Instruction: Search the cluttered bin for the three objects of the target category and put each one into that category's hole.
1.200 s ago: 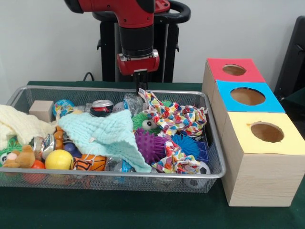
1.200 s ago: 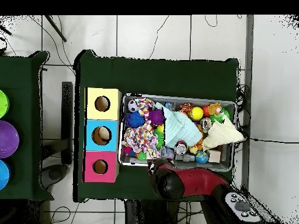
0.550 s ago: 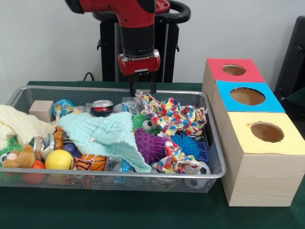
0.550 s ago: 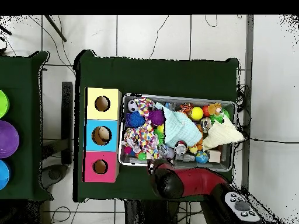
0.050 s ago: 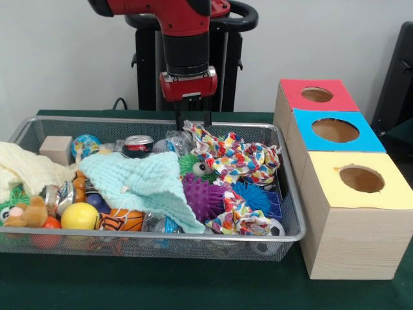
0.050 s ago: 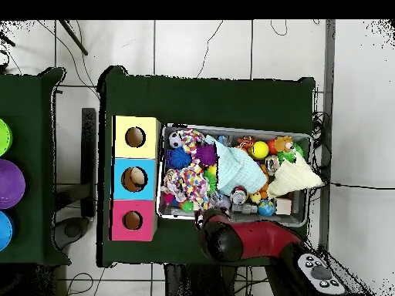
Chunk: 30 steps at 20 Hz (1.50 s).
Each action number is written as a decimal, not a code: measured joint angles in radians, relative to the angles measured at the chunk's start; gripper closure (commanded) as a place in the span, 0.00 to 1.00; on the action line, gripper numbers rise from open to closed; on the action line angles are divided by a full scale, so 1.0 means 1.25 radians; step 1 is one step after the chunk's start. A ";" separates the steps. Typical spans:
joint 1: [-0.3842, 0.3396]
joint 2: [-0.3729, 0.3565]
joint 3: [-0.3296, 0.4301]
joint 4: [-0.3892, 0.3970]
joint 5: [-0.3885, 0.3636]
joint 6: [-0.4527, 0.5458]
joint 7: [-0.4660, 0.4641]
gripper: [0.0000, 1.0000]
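1. Gripper (image 5: 192, 120) hangs over the rear rim of the wire bin (image 5: 292, 213), its two fingers spread apart with nothing between them, the tips just above the upper corner of the multicoloured cloth (image 5: 235, 158).

2. Progress looks early: the bin is crowded, and no toy is in the jaws or on its way to the boxes. Judged from this, the searching is under way and every drop is yet to be made, though what already lies inside the boxes cannot be told.

3. Candidates for the target category lie in the bin: a purple spiky ball (image 5: 202, 196) in front of the cloth, a blue spiky ball (image 5: 252, 196) beside it toward the boxes, and a green one with an eye (image 5: 195, 166) tucked under the cloth's edge. Which category is wanted cannot be read from the scene.

4. Beside the bin stand three boxes in a row, each with a round hole: the red box (image 5: 316, 95), the blue box (image 5: 335, 132) and the yellow box (image 5: 361, 179).

5. From the front, the spread fingers and their height above the cloth are plain; from overhead, the arm's own bulk hides them.

6. From overhead, the mint cloth (image 6: 235, 171) is seen covering the bin's middle, and the boxes' row runs along one short end of the bin.
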 measured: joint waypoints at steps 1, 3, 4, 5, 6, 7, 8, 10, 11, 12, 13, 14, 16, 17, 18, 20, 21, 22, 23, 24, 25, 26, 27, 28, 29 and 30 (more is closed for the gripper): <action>-0.003 -0.005 0.004 0.000 0.002 0.006 0.000 0.00; -0.010 -0.016 0.014 -0.001 0.007 0.025 0.000 0.00; -0.015 -0.023 0.019 -0.001 0.010 0.038 0.000 0.00; -0.020 -0.028 0.025 -0.002 0.012 0.051 0.000 0.00; -0.026 -0.033 0.032 -0.005 0.014 0.066 0.000 0.00; -0.030 -0.036 0.036 -0.008 0.014 0.078 0.000 0.00; -0.031 -0.037 0.038 -0.009 0.015 0.081 0.000 0.00; -0.041 -0.039 0.049 -0.019 0.015 0.104 0.000 0.00; -0.043 -0.039 0.052 -0.022 0.014 0.107 0.000 0.00; -0.045 -0.039 0.055 -0.025 0.014 0.110 0.000 0.00; -0.047 -0.039 0.058 -0.027 0.014 0.114 0.000 0.00; -0.048 -0.038 0.060 -0.032 0.014 0.114 0.000 0.00; -0.049 -0.038 0.064 -0.039 0.014 0.115 0.000 0.00; -0.049 -0.038 0.066 -0.044 0.014 0.115 0.000 0.00; -0.049 -0.038 0.068 -0.047 0.014 0.115 0.000 0.00; -0.049 -0.038 0.070 -0.051 0.014 0.115 0.000 0.00; -0.048 -0.038 0.072 -0.053 0.014 0.115 0.000 0.00; -0.047 -0.038 0.072 -0.053 0.014 0.115 0.000 0.00; -0.046 -0.038 0.072 -0.054 0.014 0.115 0.000 0.00; -0.045 -0.038 0.072 -0.054 0.014 0.115 0.000 0.00; -0.041 -0.035 0.072 -0.055 0.014 0.115 0.000 0.00; -0.037 -0.032 0.072 -0.056 0.014 0.114 0.000 0.00; -0.034 -0.029 0.072 -0.057 0.014 0.113 0.000 0.00; -0.032 -0.025 0.072 -0.058 0.014 0.111 0.000 0.00; -0.026 -0.016 0.071 -0.061 0.014 0.105 0.000 0.00; -0.024 -0.013 0.071 -0.061 0.014 0.101 0.000 0.00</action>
